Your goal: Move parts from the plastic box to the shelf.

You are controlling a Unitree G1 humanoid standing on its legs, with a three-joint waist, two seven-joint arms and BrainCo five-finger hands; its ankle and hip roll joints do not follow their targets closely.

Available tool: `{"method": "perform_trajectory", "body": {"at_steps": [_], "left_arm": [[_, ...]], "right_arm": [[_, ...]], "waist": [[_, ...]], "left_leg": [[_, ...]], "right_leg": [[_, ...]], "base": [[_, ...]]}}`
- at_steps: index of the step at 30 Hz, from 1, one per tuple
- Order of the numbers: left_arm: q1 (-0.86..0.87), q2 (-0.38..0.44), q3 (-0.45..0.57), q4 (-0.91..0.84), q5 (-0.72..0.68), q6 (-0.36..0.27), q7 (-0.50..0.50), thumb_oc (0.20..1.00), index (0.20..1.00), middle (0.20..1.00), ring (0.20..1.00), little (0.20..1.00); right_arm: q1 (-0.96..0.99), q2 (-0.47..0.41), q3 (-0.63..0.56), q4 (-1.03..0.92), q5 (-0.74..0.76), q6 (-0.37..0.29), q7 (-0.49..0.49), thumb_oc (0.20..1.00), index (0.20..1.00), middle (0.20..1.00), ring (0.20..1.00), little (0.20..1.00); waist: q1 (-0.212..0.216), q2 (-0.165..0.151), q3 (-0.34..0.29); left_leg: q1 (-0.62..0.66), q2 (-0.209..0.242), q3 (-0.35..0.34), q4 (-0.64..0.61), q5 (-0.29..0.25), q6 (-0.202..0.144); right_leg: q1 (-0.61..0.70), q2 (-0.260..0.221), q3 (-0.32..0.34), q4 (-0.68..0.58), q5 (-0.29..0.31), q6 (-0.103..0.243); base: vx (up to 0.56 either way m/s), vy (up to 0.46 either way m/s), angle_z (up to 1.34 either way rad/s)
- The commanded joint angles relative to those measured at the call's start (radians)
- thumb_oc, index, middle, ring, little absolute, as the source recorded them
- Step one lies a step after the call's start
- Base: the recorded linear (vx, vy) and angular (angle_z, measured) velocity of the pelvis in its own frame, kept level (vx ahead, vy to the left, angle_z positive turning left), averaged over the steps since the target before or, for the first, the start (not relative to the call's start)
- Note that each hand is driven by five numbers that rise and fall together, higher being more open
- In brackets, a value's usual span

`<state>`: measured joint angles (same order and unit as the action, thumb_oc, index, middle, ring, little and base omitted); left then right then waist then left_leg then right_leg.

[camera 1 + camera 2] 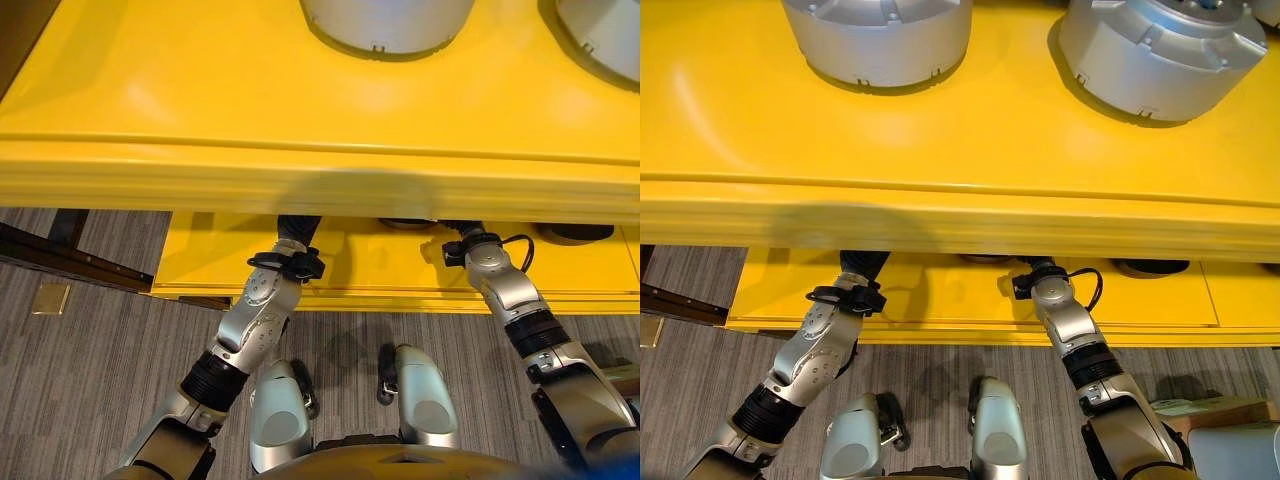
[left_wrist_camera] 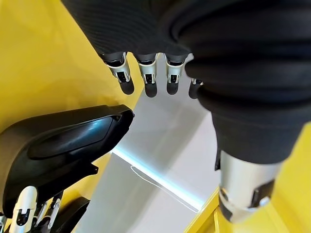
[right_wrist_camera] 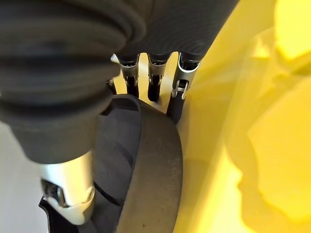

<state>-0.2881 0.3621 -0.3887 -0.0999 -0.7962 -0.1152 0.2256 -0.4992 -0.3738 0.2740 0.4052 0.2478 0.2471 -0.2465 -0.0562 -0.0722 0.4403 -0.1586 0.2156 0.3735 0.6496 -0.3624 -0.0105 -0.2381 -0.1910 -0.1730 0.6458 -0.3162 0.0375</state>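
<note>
Both arms reach under the front edge of the yellow shelf's upper level (image 1: 300, 170), onto its lower level (image 1: 380, 270). In the right wrist view my right hand (image 3: 154, 73) has its fingers open beside the rim of a round black part (image 3: 146, 160), with the thumb on the near side. The left wrist view shows my left hand (image 2: 148, 73) with relaxed fingers, holding nothing, over a pale grey surface (image 2: 165, 160). The black part (image 2: 63, 145) sits beside it with the right hand's fingers (image 2: 24, 206) below.
Two large silver round parts (image 1: 880, 35) (image 1: 1160, 50) stand on the upper level. Another dark part (image 1: 575, 233) rests on the lower level at the right. A cardboard piece (image 1: 1210, 410) and a grey container (image 1: 1235, 455) lie on the carpet at right; a dark bar (image 1: 60, 255) crosses left.
</note>
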Motion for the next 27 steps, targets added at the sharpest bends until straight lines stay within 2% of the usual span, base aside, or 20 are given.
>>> {"method": "perform_trajectory", "body": {"at_steps": [1,8,14,17,18,19,21,22,23,24,26,27], "left_arm": [[0.031,-0.014,0.010,-0.202,0.018,-0.029,-0.011,1.000,1.000,1.000,1.000,1.000],[0.025,-0.013,0.006,-0.202,0.014,-0.040,-0.007,1.000,1.000,1.000,1.000,1.000],[0.022,-0.013,-0.002,-0.190,-0.012,-0.037,-0.001,1.000,1.000,1.000,1.000,1.000],[0.013,-0.014,-0.010,-0.179,-0.029,0.001,-0.024,1.000,1.000,1.000,1.000,1.000],[0.007,-0.005,-0.009,-0.174,-0.045,0.029,-0.025,1.000,1.000,1.000,1.000,1.000],[0.007,0.001,-0.005,-0.169,-0.050,0.035,-0.025,1.000,1.000,1.000,1.000,1.000],[0.021,0.016,0.013,-0.170,-0.049,0.042,-0.006,1.000,1.000,1.000,1.000,1.000],[0.021,0.016,0.013,-0.170,-0.049,0.042,-0.006,1.000,1.000,1.000,1.000,1.000],[0.038,0.025,0.031,-0.163,-0.041,0.032,0.000,1.000,1.000,1.000,1.000,1.000],[0.041,0.021,0.042,-0.154,-0.042,0.036,-0.013,1.000,1.000,1.000,1.000,1.000],[0.041,0.015,0.042,-0.154,-0.046,0.037,-0.014,1.000,1.000,1.000,1.000,1.000],[0.029,0.011,0.040,-0.153,-0.053,0.050,-0.011,1.000,1.000,1.000,1.000,1.000]], "right_arm": [[0.310,0.040,0.096,0.194,0.031,0.255,0.072,1.000,1.000,1.000,1.000,1.000],[0.312,0.041,0.094,0.209,0.027,0.242,0.068,1.000,1.000,1.000,1.000,1.000],[0.309,0.024,0.101,0.192,0.041,0.247,0.077,1.000,1.000,1.000,1.000,1.000],[0.301,0.021,0.098,0.196,0.043,0.239,0.066,1.000,1.000,1.000,1.000,1.000],[0.286,0.015,0.093,0.205,0.032,0.246,0.077,1.000,1.000,1.000,1.000,1.000],[0.276,0.014,0.093,0.211,0.013,0.244,0.082,1.000,1.000,1.000,1.000,1.000],[0.250,0.021,0.096,0.221,-0.026,0.248,0.116,1.000,1.000,1.000,1.000,1.000],[0.250,0.021,0.096,0.221,-0.026,0.248,0.116,1.000,1.000,1.000,1.000,1.000],[0.239,0.033,0.110,0.222,-0.031,0.241,0.137,1.000,1.000,1.000,1.000,1.000],[0.250,0.036,0.120,0.222,-0.026,0.226,0.129,1.000,1.000,1.000,1.000,1.000],[0.268,0.037,0.125,0.221,-0.021,0.205,0.123,1.000,1.000,1.000,1.000,1.000],[0.270,0.031,0.116,0.224,-0.008,0.201,0.123,1.000,1.000,1.000,1.000,1.000]], "waist": [[0.021,0.044,0.069],[0.015,0.049,0.077],[0.004,0.046,0.079],[-0.005,0.041,0.079],[-0.005,0.037,0.079],[-0.001,0.036,0.079],[0.025,0.030,0.079],[0.025,0.030,0.079],[0.054,0.035,0.079],[0.061,0.047,0.068],[0.063,0.059,0.053],[0.065,0.051,0.036]], "left_leg": [[0.007,0.008,-0.037,-0.040,0.089,0.032],[-0.005,0.004,-0.037,-0.014,0.075,0.038],[-0.007,0.026,-0.028,-0.037,0.104,0.020],[0.009,0.017,-0.023,-0.075,0.122,0.017],[0.029,0.007,-0.009,-0.112,0.133,0.019],[0.041,0.004,0.004,-0.137,0.145,0.018],[0.076,0.010,0.062,-0.194,0.169,0.012],[0.076,0.010,0.062,-0.194,0.169,0.012],[0.085,0.024,0.089,-0.235,0.195,0.024],[0.077,0.027,0.074,-0.256,0.213,0.040],[0.067,0.023,0.053,-0.281,0.229,0.047],[0.034,0.005,0.028,-0.280,0.233,0.038]], "right_leg": [[0.006,-0.025,-0.019,0.041,0.085,0.023],[-0.011,-0.025,-0.012,0.056,0.082,0.021],[-0.015,-0.009,-0.003,0.022,0.100,0.019],[0.003,0.005,0.020,-0.077,0.161,0.041],[0.017,0.008,0.018,-0.153,0.209,0.061],[0.019,0.003,0.005,-0.184,0.236,0.073],[0.020,-0.043,-0.082,-0.228,0.295,0.105],[0.020,-0.043,-0.082,-0.228,0.295,0.105],[0.018,-0.087,-0.135,-0.154,0.270,0.111],[0.026,-0.077,-0.121,-0.060,0.195,0.086],[0.024,-0.067,-0.094,0.066,0.141,0.061],[0.073,-0.025,-0.061,0.040,0.093,0.040]], "base": [[0.00,0.000,0.00],[-0.03,0.010,-0.01],[-0.10,0.036,-0.02],[-0.03,0.095,-0.07],[0.00,0.113,-0.15],[0.00,0.094,-0.16],[-0.03,0.052,-0.33],[-0.12,0.023,-0.90],[-0.16,-0.006,-0.93],[-0.17,-0.005,-0.60],[-0.09,-0.045,-0.20],[-0.06,-0.160,0.04]]}}
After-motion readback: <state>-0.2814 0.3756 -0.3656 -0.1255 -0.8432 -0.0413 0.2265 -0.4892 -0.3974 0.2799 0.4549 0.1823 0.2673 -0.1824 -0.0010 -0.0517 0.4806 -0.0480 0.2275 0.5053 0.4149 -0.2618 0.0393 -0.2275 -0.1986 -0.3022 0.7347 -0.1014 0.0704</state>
